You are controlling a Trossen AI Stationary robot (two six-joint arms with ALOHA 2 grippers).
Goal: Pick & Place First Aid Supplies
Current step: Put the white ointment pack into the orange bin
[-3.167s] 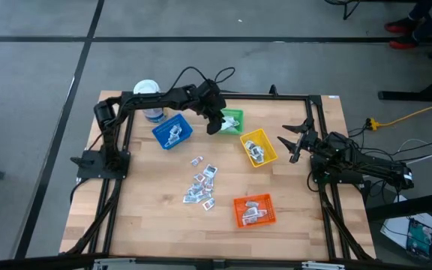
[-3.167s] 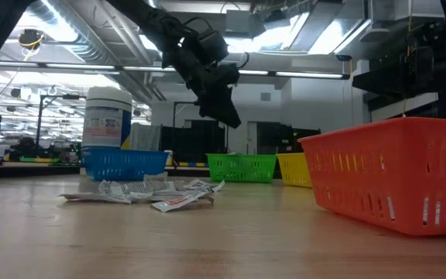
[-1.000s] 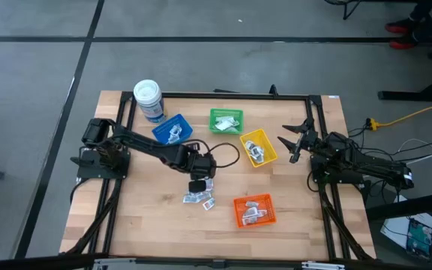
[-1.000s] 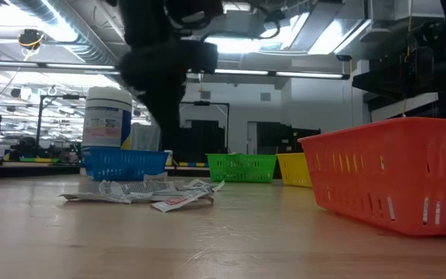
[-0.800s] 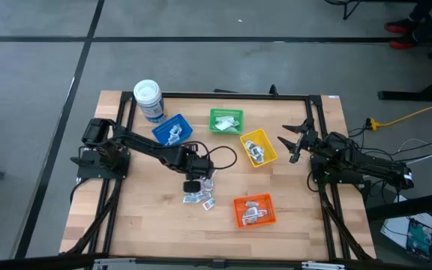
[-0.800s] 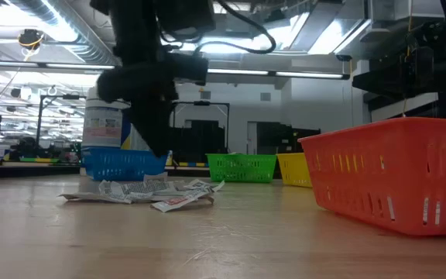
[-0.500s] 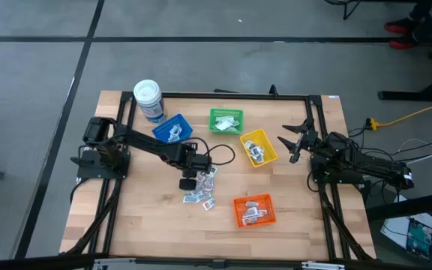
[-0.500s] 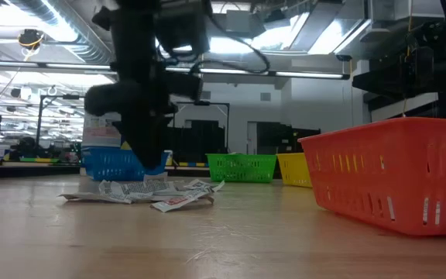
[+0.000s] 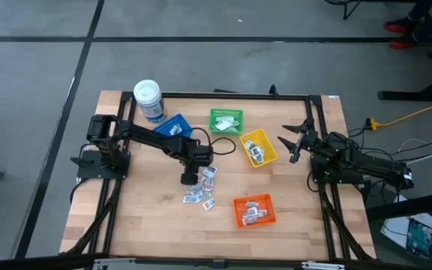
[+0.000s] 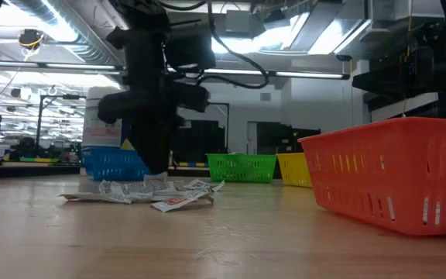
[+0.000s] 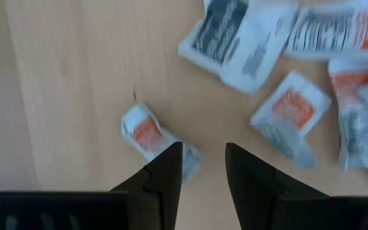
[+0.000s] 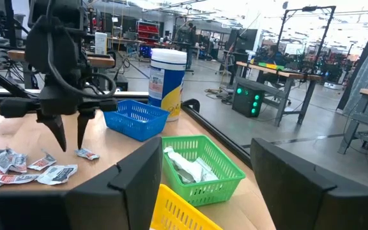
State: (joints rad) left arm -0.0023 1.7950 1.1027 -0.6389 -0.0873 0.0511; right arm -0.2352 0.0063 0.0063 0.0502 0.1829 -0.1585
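Note:
The first aid supplies are small white packets with orange marks, lying in a loose heap (image 9: 202, 187) on the wooden table. One single packet (image 11: 151, 136) lies apart from the heap. My left gripper (image 11: 203, 150) points down just above the table, open, with that packet beside one fingertip and nothing between the fingers. The right wrist view shows the same left gripper (image 12: 71, 142) hovering next to the lone packet (image 12: 87, 153). My right gripper (image 9: 291, 142) waits open at the table's right side, level.
Four small bins hold packets: blue (image 9: 172, 127), green (image 9: 226, 121), yellow (image 9: 259, 147) and orange (image 9: 254, 211). A white-lidded jar (image 9: 148, 99) stands at the far left. A black frame (image 9: 313, 120) runs round the table.
My left gripper has come down toward the table and moved across the table, from beside the green bin over to the lone packet, while rolling about its own axis. Its fingers have stayed apart. The packets have not moved.

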